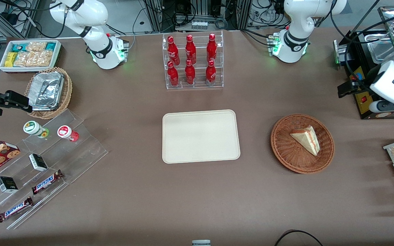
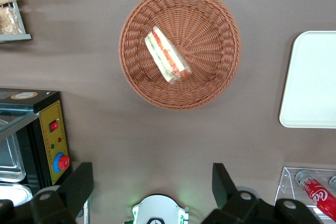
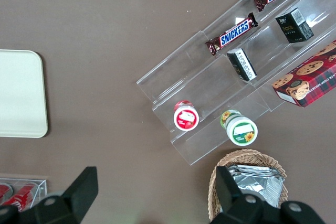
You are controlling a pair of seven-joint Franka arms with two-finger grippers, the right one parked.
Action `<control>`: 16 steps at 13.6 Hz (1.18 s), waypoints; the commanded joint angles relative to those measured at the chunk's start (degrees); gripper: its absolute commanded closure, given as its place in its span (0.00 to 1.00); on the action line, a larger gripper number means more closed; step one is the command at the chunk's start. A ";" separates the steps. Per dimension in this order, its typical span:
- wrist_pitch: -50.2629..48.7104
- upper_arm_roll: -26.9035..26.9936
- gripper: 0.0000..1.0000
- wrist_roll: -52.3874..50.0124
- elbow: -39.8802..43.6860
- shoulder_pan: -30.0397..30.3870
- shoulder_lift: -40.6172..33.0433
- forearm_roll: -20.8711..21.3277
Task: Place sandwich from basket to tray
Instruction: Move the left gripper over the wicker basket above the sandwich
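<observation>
Sandwich (image 1: pixel 306 138) in basket (image 1: pixel 287 155); claw (image 2: pixel 152 192) spread wide, high above; tray (image 1: pixel 200 136) bare.

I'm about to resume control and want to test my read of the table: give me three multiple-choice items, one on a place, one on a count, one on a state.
1. Where is the sandwich?
A. In the basket
B. On the tray
C. On the bare table

2. How many red bottles stand in the clear rack?
A. Four
B. Six
C. Eight

3. What is the state of the gripper?
A. Shut on the sandwich
B. Open, up over the table and holding nothing
C. Resting on the tray

Answers:
1 A, the wedge lies on the reddish wicker.
2 B, two rows of three.
3 B, the left wrist view shows its fingers wide apart, well above the basket.
</observation>
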 commanded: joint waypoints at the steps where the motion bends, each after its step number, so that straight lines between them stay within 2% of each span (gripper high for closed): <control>1: -0.80 -0.34 0.00 0.26 1.03 -0.25 0.53 -0.21; 5: 2.62 -0.34 0.00 0.26 -1.16 -0.25 2.28 -0.13; 10: 16.93 0.09 0.00 -0.88 -13.19 0.45 2.02 -0.21; 16: 36.19 0.09 0.00 -13.26 -25.86 0.80 4.73 -0.21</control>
